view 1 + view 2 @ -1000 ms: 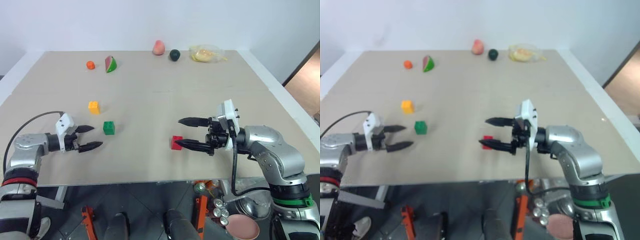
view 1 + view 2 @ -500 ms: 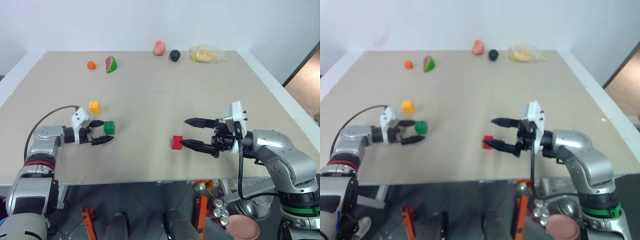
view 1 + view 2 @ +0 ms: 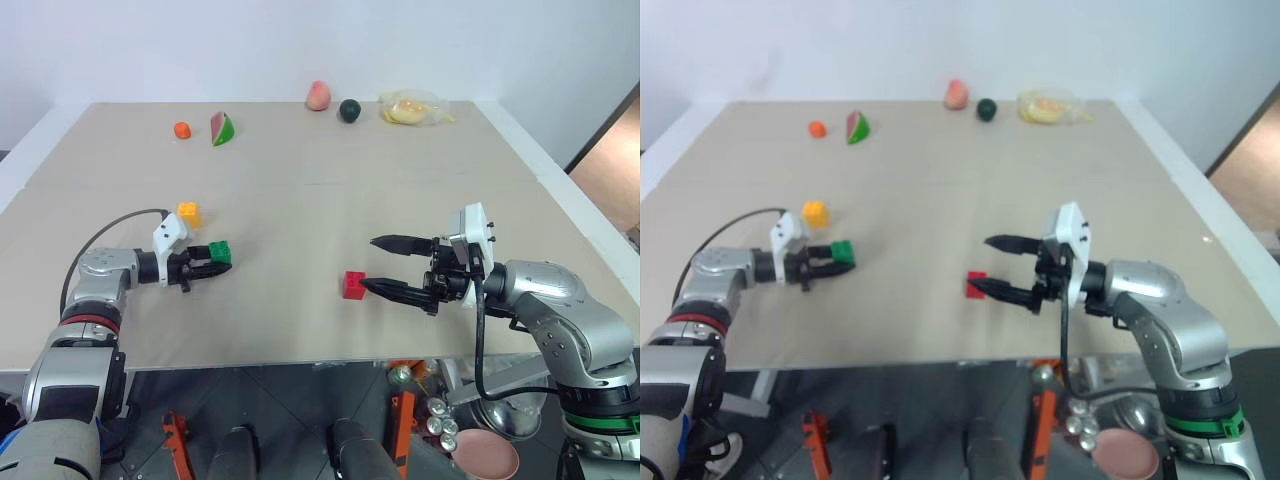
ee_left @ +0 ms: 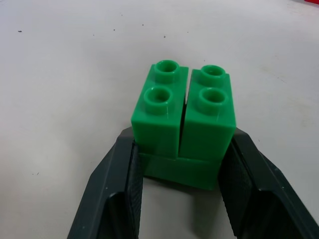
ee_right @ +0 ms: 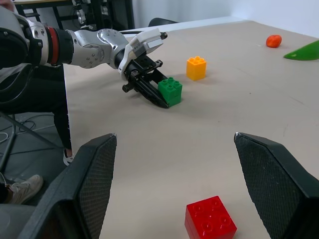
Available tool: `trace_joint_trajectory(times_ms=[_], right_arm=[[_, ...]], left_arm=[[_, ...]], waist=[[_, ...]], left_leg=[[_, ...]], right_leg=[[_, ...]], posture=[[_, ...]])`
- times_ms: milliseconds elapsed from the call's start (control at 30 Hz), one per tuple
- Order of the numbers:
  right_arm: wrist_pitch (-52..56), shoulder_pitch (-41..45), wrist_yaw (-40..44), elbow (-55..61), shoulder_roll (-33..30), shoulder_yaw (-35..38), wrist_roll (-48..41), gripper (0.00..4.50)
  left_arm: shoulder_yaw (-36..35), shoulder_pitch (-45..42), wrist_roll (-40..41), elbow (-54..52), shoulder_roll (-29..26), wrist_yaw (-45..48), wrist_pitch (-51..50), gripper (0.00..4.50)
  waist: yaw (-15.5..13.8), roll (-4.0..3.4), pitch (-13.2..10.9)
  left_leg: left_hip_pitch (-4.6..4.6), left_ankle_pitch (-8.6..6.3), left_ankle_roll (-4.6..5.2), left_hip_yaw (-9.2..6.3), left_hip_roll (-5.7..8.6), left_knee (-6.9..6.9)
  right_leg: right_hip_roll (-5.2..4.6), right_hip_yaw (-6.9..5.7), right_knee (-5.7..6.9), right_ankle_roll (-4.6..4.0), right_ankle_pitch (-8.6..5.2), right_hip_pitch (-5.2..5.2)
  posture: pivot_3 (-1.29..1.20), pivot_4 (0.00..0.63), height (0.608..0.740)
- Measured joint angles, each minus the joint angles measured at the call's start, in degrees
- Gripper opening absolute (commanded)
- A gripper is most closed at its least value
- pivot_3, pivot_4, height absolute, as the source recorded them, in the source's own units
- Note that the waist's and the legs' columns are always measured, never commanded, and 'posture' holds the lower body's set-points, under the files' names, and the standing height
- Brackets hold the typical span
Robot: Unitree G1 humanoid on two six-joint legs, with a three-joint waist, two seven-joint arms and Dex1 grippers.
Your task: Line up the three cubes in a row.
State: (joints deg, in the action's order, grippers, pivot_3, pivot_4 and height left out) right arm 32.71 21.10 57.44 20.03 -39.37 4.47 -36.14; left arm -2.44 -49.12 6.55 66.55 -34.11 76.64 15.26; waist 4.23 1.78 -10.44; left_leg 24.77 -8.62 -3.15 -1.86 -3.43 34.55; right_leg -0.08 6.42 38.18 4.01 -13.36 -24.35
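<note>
A green cube (image 4: 184, 119) rests on the tan table (image 3: 300, 200), and my left gripper (image 3: 213, 266) is shut on its lower sides. The left wrist view shows this green cube (image 5: 170, 90) between the black fingers. Just behind it, towards the far side, sits the yellow cube (image 3: 188, 213), apart from the gripper. Near the table's middle front lies the red cube (image 3: 353, 285). My right gripper (image 3: 368, 263) stands open and points left, both its fingertips well above the red cube.
Along the far edge lie a small orange fruit (image 3: 181, 130), a watermelon-slice toy (image 3: 221, 128), a peach (image 3: 318, 95), a dark round fruit (image 3: 349, 110) and a clear bag of yellow food (image 3: 412, 107). The table's front edge runs just below both grippers.
My left gripper has moved right up to the green cube and closed on it. The right gripper has kept its place and stayed open.
</note>
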Motion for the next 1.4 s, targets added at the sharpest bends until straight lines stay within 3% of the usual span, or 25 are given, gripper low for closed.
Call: trace_joint_trajectory(times_ms=[300,867,1400], right_arm=[[-0.81,0.14,-0.10,-1.13,0.01,-0.02,0.49,3.89],[0.50,-2.53,-3.87,2.48,-0.63,0.97,-0.48,3.89],[2.07,-5.08,-6.81,5.77,-1.56,3.21,-2.37,3.89]], left_arm=[[1.53,-1.98,-1.67,-0.20,0.58,3.49,1.31,1.57],[5.10,-5.68,-2.76,-0.09,18.98,4.76,3.08,1.57],[4.80,-6.27,-2.74,2.01,18.93,8.27,3.09,1.57]], waist=[[-0.04,0.00,0.00],[-0.05,0.00,0.00],[-0.03,0.00,0.00]], left_leg=[[0.03,0.00,0.00,-0.02,0.00,0.00],[0.13,0.00,0.01,-0.14,0.10,0.09],[0.12,0.01,0.02,-0.19,0.12,0.10]], right_leg=[[0.00,0.00,0.00,0.01,-0.01,0.00],[0.00,0.00,0.00,0.10,0.02,0.00],[0.00,0.00,0.00,0.11,0.04,0.03]], posture=[[0.00,0.150,0.740],[0.00,0.150,0.740],[0.00,0.150,0.740]])
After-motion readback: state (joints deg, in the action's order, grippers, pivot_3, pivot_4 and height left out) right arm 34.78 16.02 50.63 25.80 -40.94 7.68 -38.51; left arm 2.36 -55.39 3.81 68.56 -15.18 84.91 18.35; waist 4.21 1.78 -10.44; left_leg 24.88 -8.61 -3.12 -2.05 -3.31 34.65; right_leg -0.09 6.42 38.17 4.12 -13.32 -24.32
